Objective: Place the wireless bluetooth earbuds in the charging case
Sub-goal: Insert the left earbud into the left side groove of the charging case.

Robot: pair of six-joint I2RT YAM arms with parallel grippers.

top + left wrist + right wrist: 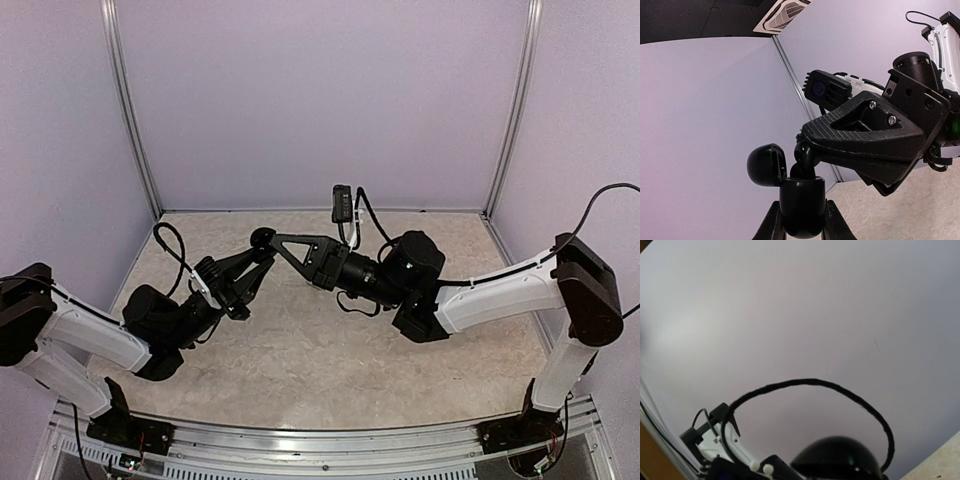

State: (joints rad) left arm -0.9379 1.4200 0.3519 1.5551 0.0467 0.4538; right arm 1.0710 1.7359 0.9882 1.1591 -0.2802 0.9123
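Left gripper is clamped on a glossy black rounded plastic charging case between its fingers, lid hinged open, while the right gripper, jaws together, meets the case's open mouth.

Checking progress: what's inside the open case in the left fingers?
Only the right fingers, poking into the case; its wall hides the rest, any earbud included.

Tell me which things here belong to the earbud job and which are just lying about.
Job:
- charging case, black, lid open
- left gripper, clamping the case
- right gripper, shut, tip at the case's opening
- no earbud shows

Just there:
- table
- black cable over the right wrist
- enclosure posts
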